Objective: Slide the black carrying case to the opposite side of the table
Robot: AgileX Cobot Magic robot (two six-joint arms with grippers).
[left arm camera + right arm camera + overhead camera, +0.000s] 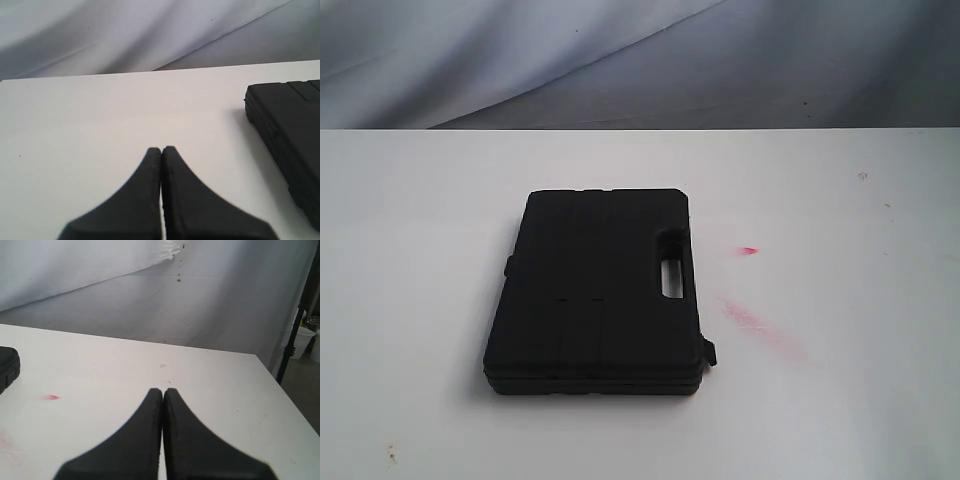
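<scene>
Exterior view: the case [600, 290] lies flat, slightly left of centre on the table [410, 300], long axis running near to far. Left gripper [161, 149] and right gripper [163, 390] both pinched together, empty; the left looks nearer.

The case [290, 135] is cut off at the edge in both wrist views.

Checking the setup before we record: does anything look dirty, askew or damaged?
Red smears stain the table right of the case in the exterior view; what they are is unclear. The case lies closed, slightly askew.
</scene>
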